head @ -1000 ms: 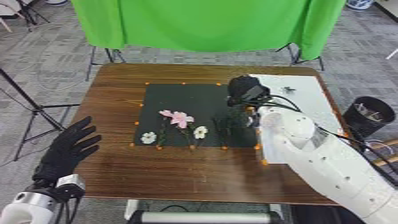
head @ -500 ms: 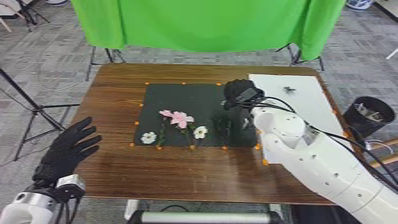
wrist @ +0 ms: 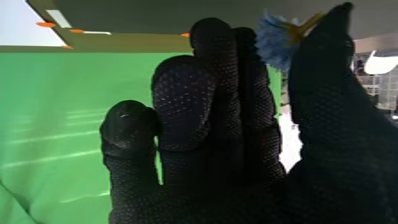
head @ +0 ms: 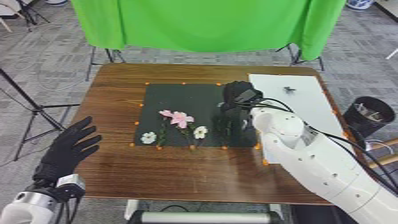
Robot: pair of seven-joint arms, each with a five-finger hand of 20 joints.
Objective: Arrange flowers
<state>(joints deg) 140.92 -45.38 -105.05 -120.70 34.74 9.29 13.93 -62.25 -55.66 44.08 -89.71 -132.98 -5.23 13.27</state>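
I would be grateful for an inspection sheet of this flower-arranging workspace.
Surface: brown wooden table, with a dark sheet beside a white sheet; orange marks along their edges.
Job's things: pink flowers between two white flowers on the dark sheet; blue flower in the right hand.
Clutter: small dark item on the white sheet, identity unclear.
Hands: right hand over the dark sheet, pinching the blue flower; left hand open at the table's left edge.
Cables: black cables run along the right arm.
Surroundings: green cloth beyond the table; dark bin to its right.
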